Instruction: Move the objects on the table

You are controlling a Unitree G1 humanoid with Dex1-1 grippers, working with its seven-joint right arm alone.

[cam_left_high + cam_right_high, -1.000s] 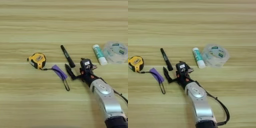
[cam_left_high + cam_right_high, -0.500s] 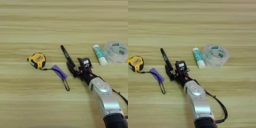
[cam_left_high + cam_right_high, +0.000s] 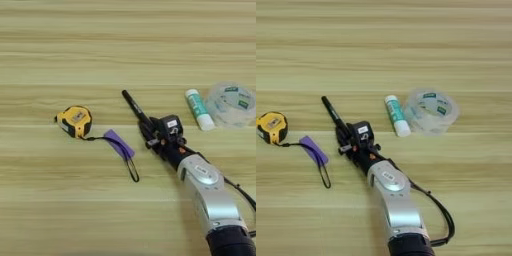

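The black marker pen lies slanted at the middle of the table. My right gripper is at its lower end, closing, with that end between or just under the fingers. Left of it lies the yellow-black tape measure. Its black strap runs right to the small purple block. The white glue stick with a teal label lies to the gripper's upper right. The silver forearm comes in from the bottom right.
A clear roll of tape lies just right of the glue stick, near the picture's right edge. A black cable loops beside the forearm.
My gripper has barely moved and has been closing at the marker's lower end. The things on the table have stayed where they were.
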